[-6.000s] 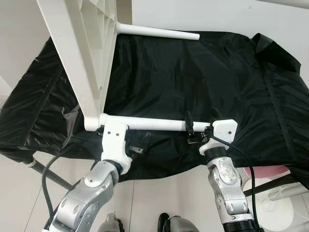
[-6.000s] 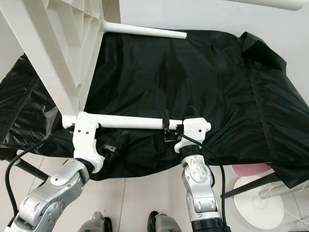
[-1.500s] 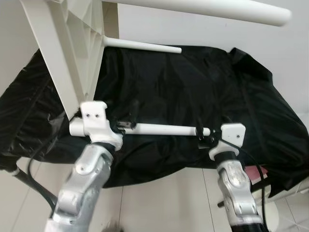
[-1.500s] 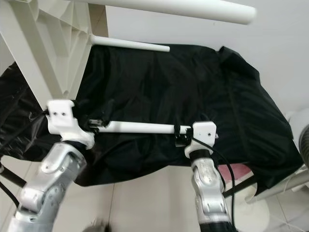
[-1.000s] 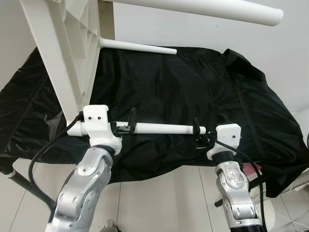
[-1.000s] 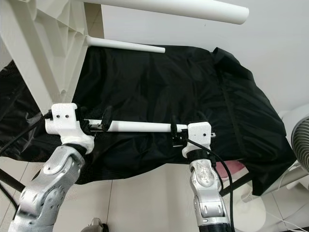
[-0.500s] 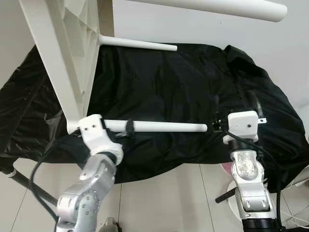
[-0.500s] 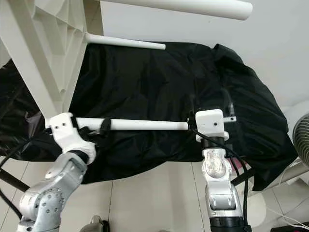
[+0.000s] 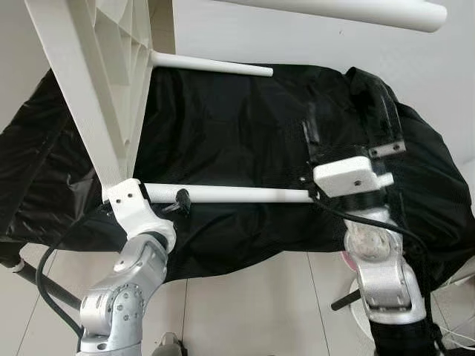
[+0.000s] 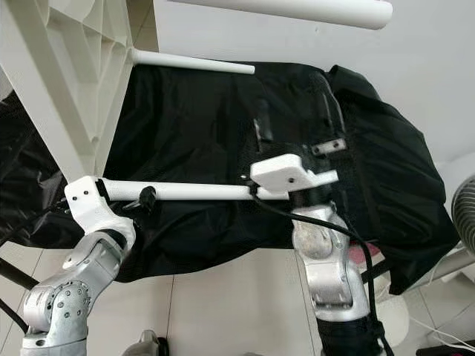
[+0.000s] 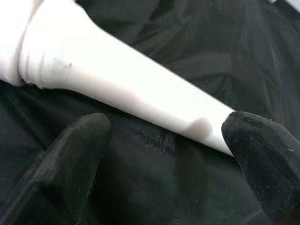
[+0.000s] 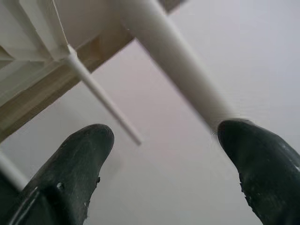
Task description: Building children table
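A white children's table lies tipped on its side, its ribbed top (image 9: 96,81) standing at the left. Three white legs stick out to the right: a near leg (image 9: 237,194), a far leg (image 9: 211,65) and a high leg (image 9: 349,9). My left gripper (image 9: 178,202) is open beside the near leg's base, and in the left wrist view that leg (image 11: 117,89) crosses just beyond its fingertips (image 11: 79,150). My right gripper (image 9: 345,126) is open and points upward past the near leg's free end, holding nothing. Its wrist view looks up at the high leg (image 12: 173,61).
A black cloth (image 9: 245,126) covers the low surface under the table parts and hangs over its front edge. Tiled floor (image 9: 245,304) lies in front. A white fan (image 10: 464,215) and a pink object (image 9: 344,257) stand at the right, and a black metal strut (image 9: 37,285) at the lower left.
My right gripper has come off the near leg's free end and swung upward, open. My left gripper has slid along the leg toward its base.
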### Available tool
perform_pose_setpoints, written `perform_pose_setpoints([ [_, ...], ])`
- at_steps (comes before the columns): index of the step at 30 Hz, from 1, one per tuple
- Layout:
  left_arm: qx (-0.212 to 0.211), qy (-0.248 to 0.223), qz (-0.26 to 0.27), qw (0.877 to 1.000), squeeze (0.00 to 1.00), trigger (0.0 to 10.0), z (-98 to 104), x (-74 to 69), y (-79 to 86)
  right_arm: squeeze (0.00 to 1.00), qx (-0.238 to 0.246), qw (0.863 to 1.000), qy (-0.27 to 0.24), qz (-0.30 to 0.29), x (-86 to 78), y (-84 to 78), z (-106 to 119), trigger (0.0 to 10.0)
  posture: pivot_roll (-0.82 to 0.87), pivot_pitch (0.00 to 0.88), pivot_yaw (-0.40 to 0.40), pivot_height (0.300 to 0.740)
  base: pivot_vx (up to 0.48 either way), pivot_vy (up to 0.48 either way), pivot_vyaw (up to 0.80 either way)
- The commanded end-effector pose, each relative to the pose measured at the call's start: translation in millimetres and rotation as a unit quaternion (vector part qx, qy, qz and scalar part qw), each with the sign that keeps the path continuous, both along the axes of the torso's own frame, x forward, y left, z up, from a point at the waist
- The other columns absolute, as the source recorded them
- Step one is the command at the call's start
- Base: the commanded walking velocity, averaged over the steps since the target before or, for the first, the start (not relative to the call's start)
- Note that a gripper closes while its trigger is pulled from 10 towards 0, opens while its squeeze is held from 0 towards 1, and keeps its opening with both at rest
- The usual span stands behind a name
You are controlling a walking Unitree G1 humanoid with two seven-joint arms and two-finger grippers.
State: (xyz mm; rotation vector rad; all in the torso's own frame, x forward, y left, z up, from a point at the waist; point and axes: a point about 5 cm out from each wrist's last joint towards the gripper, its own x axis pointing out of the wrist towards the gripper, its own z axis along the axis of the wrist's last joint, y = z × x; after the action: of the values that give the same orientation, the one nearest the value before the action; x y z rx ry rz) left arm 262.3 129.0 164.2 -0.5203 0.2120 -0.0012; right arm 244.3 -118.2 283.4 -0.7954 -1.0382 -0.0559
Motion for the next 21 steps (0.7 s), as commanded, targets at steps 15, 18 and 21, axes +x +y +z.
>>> perform_pose_setpoints([
  [15, -0.004, 0.009, -0.027, 1.0, 0.0, 10.0, 1.3, 9.6, -12.5, 0.0, -0.098, 0.993, -0.021, 0.059, 15.9, 33.6, 38.2, 10.0, 0.03, 0.127, -0.055, 0.74, 0.0, 0.0, 0.0],
  [18, -0.003, 0.008, -0.028, 1.0, 0.0, 10.0, 2.3, 10.6, -13.1, 0.0, -0.105, 0.993, -0.021, 0.057, 20.8, 37.5, 44.2, 10.0, 0.03, 0.126, -0.056, 0.74, 0.0, 0.0, 0.0],
  [21, -0.003, 0.004, -0.034, 0.999, 0.0, 10.0, 3.8, 9.7, -17.3, 0.0, -0.106, 0.993, -0.028, 0.049, 25.7, 41.5, 48.3, 10.0, 0.03, 0.126, -0.06, 0.74, 0.0, 0.0, 0.0],
])
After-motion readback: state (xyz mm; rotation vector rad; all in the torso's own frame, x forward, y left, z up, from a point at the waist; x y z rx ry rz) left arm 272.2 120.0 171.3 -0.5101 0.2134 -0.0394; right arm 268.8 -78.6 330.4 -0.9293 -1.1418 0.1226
